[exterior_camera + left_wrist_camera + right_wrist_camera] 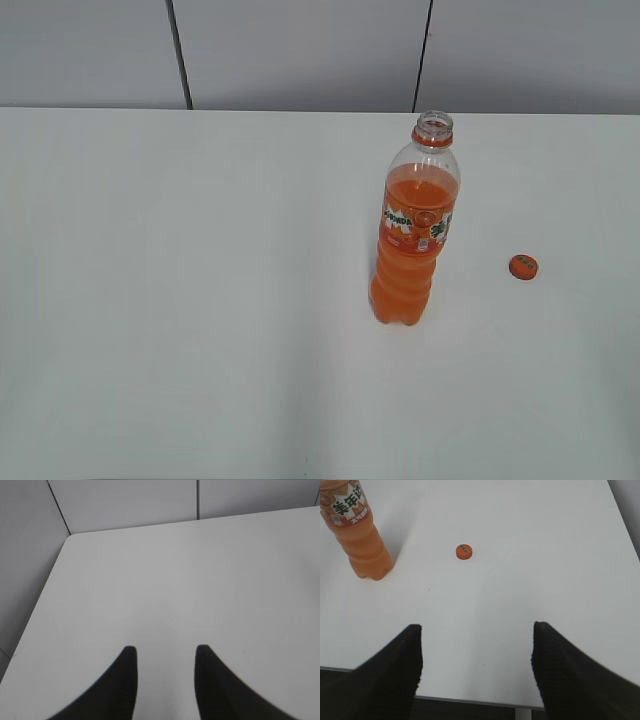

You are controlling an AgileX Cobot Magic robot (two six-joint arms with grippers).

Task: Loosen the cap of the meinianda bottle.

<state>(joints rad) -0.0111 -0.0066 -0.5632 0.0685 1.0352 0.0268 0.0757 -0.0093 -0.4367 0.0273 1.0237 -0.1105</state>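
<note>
1. The cap [523, 266] is already off and is seen lying flat on the white table [200, 300], print side up, well apart from the bottle on its right in the exterior view. Dark print can be made out on top but it's too small to be read.
2. The meinianda bottle [414, 225] is stood upright, mouth open, orange neck ring left on. On the label, part of the "MIRINDA" lettering is shown in the exterior view and green Chinese characters in the right wrist view.
3. The right gripper [477, 652] is held wide open with nothing in it, near the table's edge. The cap is seen ahead of it, a bit left of centre, with the bottle further left, not touched by either finger.
4. The left gripper [164, 680] is parted too, empty, over bare tabletop near a rounded corner; neither bottle nor cap is caught in its view.
</note>
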